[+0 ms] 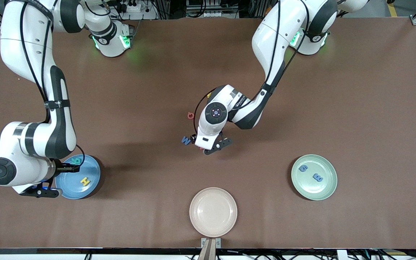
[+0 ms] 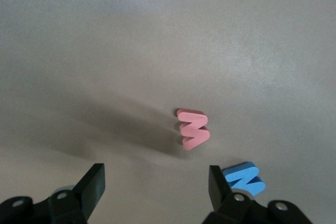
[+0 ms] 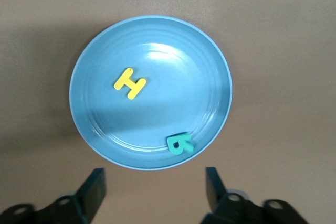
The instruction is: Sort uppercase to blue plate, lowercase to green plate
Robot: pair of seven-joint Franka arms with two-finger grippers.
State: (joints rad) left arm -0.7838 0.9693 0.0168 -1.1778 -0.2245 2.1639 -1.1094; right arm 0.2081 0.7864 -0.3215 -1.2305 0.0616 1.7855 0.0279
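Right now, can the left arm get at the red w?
Probably yes. The left gripper hangs open just above the red w, bare table around it; only the blue M lies close beside.

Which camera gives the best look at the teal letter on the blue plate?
The right wrist view: the teal letter lies unobstructed by the blue plate's rim. In the front view the right arm's cable partly crosses it. The left wrist view misses it.

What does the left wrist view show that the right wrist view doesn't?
Only the left wrist view: the red w and blue M lying on the bare table, the left gripper open above them. Only the right wrist view: the blue plate holding the yellow H and teal R, the right gripper open over its rim. Both: brown tabletop and two open black fingers.
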